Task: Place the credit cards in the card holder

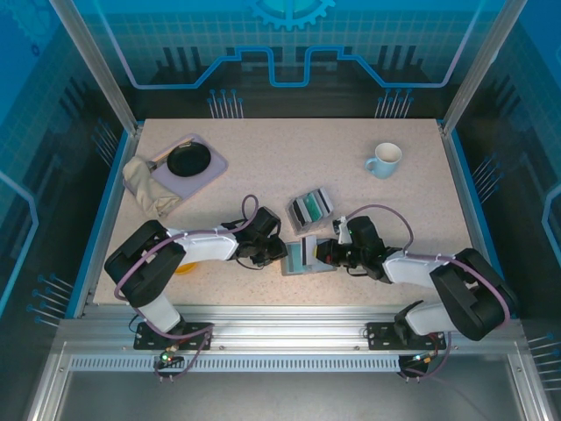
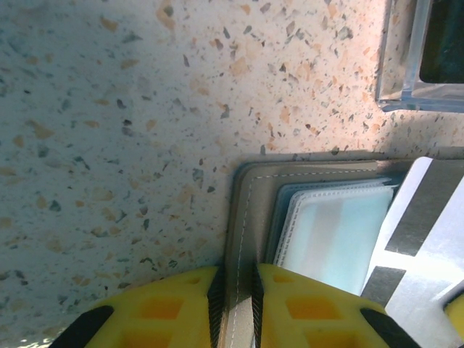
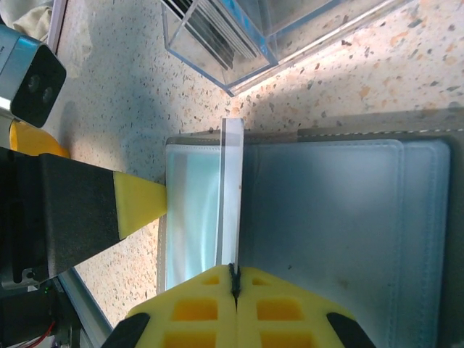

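Grey and stitched along its border, the flat folding card holder is laid open on the speckled beige worktop, near the front edge and between the two arms. Its pale-blue pocketed inner halves are turned upward. The left hand is clenched on the holder's grey outer border; in the left wrist view that border is seen pinched between the yellow fingers.

The right hand is closed tight on a thin pale plastic credit card, which is held on edge over the holder, roughly where the two halves meet. From the left wrist the same card is seen with grey bands across its face. Whether its lower edge is inside a pocket cannot be told.

A clear slotted plastic box is set just behind the holder, with teal-green cards standing in it. A pale blue mug is placed well apart, toward the far right.
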You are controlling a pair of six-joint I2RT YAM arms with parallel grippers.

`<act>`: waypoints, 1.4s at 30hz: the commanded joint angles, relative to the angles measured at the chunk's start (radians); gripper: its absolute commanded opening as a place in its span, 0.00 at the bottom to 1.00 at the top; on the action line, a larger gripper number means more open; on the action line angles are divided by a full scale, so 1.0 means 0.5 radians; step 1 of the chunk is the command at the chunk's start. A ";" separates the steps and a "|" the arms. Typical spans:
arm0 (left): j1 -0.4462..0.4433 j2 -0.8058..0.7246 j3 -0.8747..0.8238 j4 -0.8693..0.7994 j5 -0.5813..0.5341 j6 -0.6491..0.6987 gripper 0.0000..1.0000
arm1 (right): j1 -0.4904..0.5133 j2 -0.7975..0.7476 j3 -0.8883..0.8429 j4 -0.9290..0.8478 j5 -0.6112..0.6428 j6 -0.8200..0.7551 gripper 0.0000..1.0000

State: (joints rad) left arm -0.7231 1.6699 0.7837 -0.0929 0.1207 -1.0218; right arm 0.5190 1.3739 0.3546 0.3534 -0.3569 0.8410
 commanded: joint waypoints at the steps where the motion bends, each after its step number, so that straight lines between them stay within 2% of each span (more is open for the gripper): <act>1: -0.076 0.148 0.003 0.063 0.121 0.001 0.21 | 0.037 0.030 0.008 0.019 -0.003 -0.007 0.00; 6: -0.078 0.141 0.003 0.063 0.117 0.000 0.21 | 0.049 0.044 0.007 0.011 -0.035 0.026 0.00; 13: -0.078 0.136 -0.001 0.056 0.113 0.000 0.21 | 0.014 -0.095 -0.005 -0.250 0.023 0.013 0.00; 18: -0.076 0.148 0.001 0.069 0.117 -0.003 0.21 | 0.013 0.002 -0.013 -0.182 -0.145 0.013 0.01; 24: -0.077 0.144 0.006 0.069 0.118 -0.006 0.21 | 0.030 0.118 -0.001 -0.066 -0.178 0.068 0.01; 34: -0.078 0.136 -0.006 0.062 0.111 -0.009 0.21 | -0.003 -0.026 0.008 -0.361 -0.122 0.042 0.01; 42: -0.076 0.151 0.004 0.075 0.120 -0.009 0.21 | -0.028 -0.093 -0.010 -0.441 -0.128 0.042 0.01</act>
State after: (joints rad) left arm -0.7235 1.6711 0.7845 -0.0929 0.1207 -1.0218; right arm 0.5106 1.3258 0.3595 0.2119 -0.4118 0.8669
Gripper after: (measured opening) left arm 0.210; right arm 0.044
